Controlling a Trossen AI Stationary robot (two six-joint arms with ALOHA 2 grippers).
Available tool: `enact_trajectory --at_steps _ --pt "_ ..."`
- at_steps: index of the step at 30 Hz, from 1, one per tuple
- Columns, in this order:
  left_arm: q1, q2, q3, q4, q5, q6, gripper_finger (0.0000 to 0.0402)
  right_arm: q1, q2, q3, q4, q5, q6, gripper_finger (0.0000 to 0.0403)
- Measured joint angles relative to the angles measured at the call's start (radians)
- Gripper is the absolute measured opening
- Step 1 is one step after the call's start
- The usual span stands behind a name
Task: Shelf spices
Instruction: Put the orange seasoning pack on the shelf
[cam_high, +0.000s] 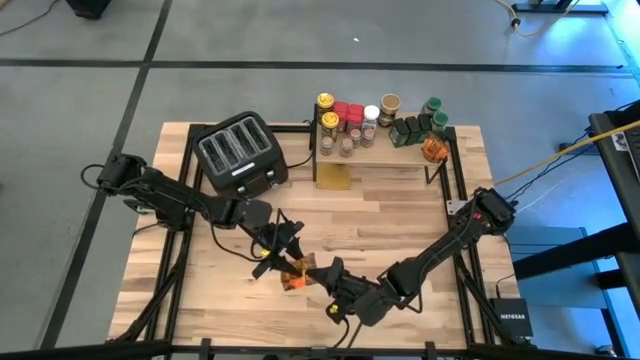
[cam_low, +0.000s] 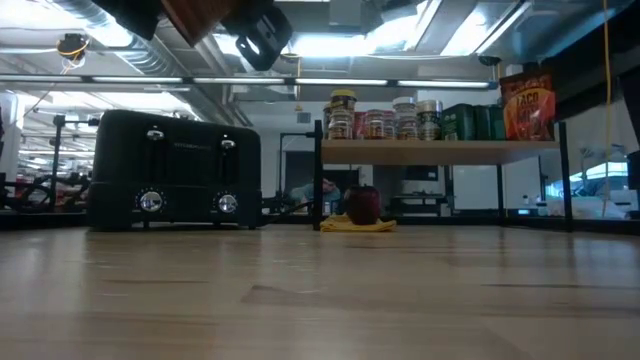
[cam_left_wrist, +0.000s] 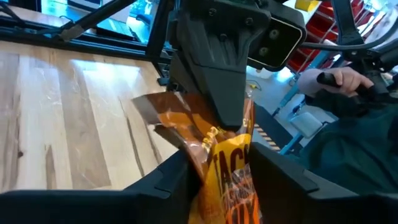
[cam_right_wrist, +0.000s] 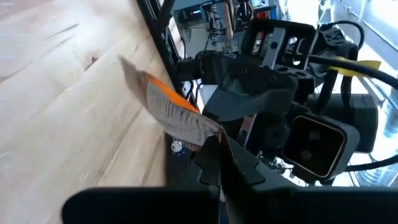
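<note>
We see both grippers meeting above the front-middle part of the wooden tabletop (cam_high: 400, 215), which is made of pale planks with darker strips. Only the right gripper (cam_high: 322, 275) holds one orange-brown foil packet (cam_high: 294, 279), lifted off the wood. In the left wrist view the left fingers (cam_left_wrist: 168, 183) stand partly apart on both sides of the packet. The right gripper is fully closed, pinching the packet's edge.

The shelf (cam_high: 385, 152) stands at the back edge of the tabletop, towards the right corner. Its plank top carries jars (cam_high: 345, 125), dark green tins (cam_high: 412, 128) and another foil packet (cam_high: 432, 149). A black toaster (cam_high: 240, 152) stands at the back left. Under the shelf lie a yellow cloth (cam_low: 360, 225) and a dark red round thing (cam_low: 362, 204).

The room has grey floor (cam_high: 80, 110), ceiling lights and pipes. A person's hand (cam_left_wrist: 345, 81) shows beyond the table, holding a dark grip.
</note>
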Motion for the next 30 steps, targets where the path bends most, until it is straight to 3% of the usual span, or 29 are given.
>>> enact_trajectory --at_steps 9,16,30 --pt "0.014 -0.001 0.0 -0.013 0.01 0.029 0.0016 -0.005 0.0 0.0 -0.007 0.003 0.143 0.0003" --pt "0.032 -0.001 0.002 -0.039 -0.045 0.058 0.0009 0.006 0.0 0.0 -0.066 0.09 0.394 0.0015" --pt "0.098 -0.002 0.0 -0.065 -0.119 0.069 0.0006 0.224 -0.002 -0.001 -0.105 0.524 0.7 0.0205"
